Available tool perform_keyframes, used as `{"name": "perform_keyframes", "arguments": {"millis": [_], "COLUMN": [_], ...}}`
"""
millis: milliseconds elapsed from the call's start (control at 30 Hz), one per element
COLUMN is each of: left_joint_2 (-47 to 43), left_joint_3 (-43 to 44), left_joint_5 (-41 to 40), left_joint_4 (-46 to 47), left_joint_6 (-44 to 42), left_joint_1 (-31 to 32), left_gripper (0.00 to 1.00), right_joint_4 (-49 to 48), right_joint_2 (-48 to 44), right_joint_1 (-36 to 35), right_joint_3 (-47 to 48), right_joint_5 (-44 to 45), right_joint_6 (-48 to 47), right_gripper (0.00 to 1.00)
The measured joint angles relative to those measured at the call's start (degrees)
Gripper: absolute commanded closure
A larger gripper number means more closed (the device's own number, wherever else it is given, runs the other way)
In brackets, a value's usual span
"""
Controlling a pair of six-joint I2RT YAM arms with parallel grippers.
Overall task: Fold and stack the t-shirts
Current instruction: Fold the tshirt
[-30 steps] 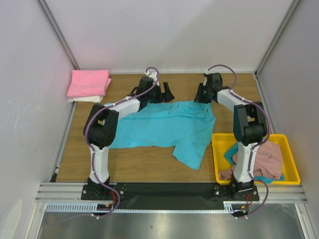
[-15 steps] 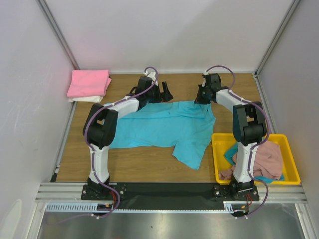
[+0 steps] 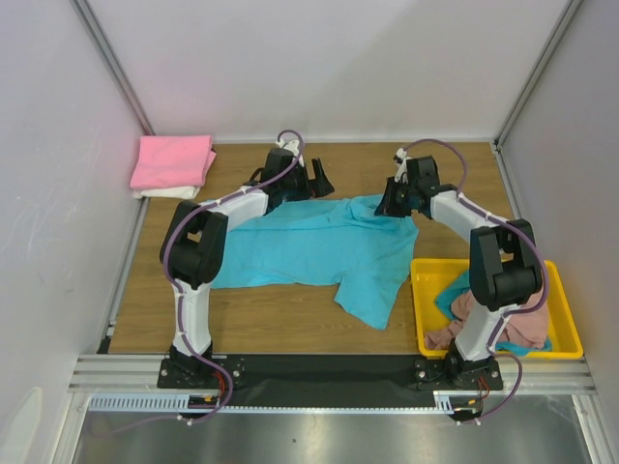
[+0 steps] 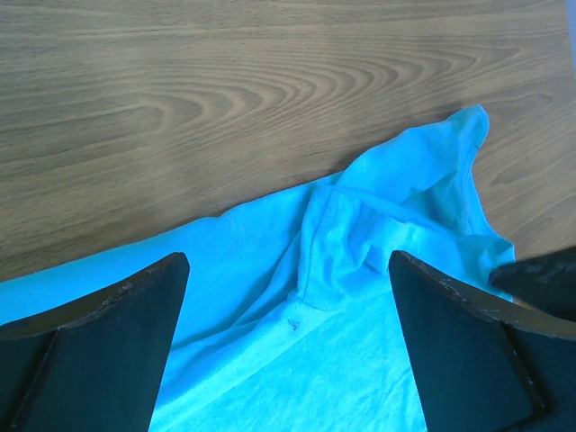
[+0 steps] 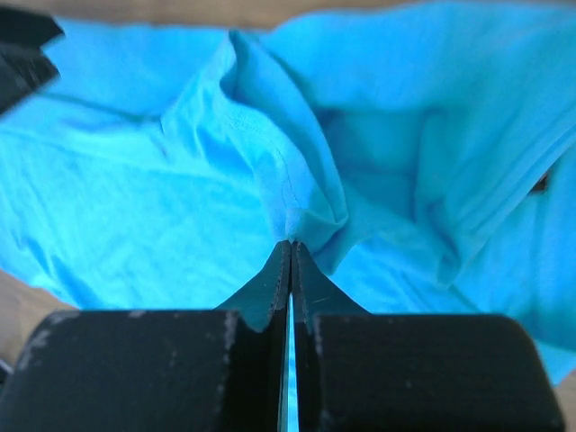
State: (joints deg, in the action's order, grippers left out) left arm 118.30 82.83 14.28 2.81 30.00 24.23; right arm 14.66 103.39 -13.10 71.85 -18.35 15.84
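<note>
White enclosure walls (image 3: 338, 68) surround a wood-grain desk (image 3: 290, 324) on three sides. Turquoise t-shirt (image 3: 309, 246) lies spread and rumpled across the middle of the desk, unfolded, with one portion trailing toward the near edge. Left pincer (image 3: 309, 182) stands at the far edge of the turquoise t-shirt, toward its left half. In the left wrist view the left pincer (image 4: 288, 261) is spread wide, its two dark fingers (image 4: 108, 333) apart over a creased flap of turquoise cloth, gripping nothing. Right pincer (image 3: 392, 203) sits at the far right corner of the turquoise t-shirt. In the right wrist view the right pincer (image 5: 290, 245) is pressed together, pinching a raised ridge of the turquoise cloth at its tips, and the fabric gathers into folds around that spot. Yellow tray (image 3: 418, 309) rests just beside the near right edge of the turquoise t-shirt. It holds a crumpled dusty pink t-shirt (image 3: 527, 319) and a teal t-shirt (image 3: 447, 298), both partly hidden by the right arm. Well to the far left of the turquoise t-shirt, a folded bright pink t-shirt (image 3: 174, 159) lies on top of a folded cream white t-shirt (image 3: 169, 192) in the desk's corner.
</note>
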Motion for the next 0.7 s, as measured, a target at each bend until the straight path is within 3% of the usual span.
{"name": "perform_keyframes", "arguments": {"millis": [300,700], "left_joint_2": [0.0,1.5], "left_joint_3": [-0.5,-1.3], "left_joint_5": [2.3,13.0], "left_joint_4": [1.7,10.0], "left_joint_6": [1.3,1.2], "left_joint_1": [0.0,2.2], "left_gripper": [0.0,0.01], "right_joint_4": [1.1,4.6], "right_joint_2": [-3.5,-7.8], "right_joint_1": [-0.4,-0.6], "right_joint_3": [-8.2,-12.5], "right_joint_5": [-4.2,-6.5], "right_joint_6": [-0.2,-2.1], "right_gripper": [1.0,1.0]}}
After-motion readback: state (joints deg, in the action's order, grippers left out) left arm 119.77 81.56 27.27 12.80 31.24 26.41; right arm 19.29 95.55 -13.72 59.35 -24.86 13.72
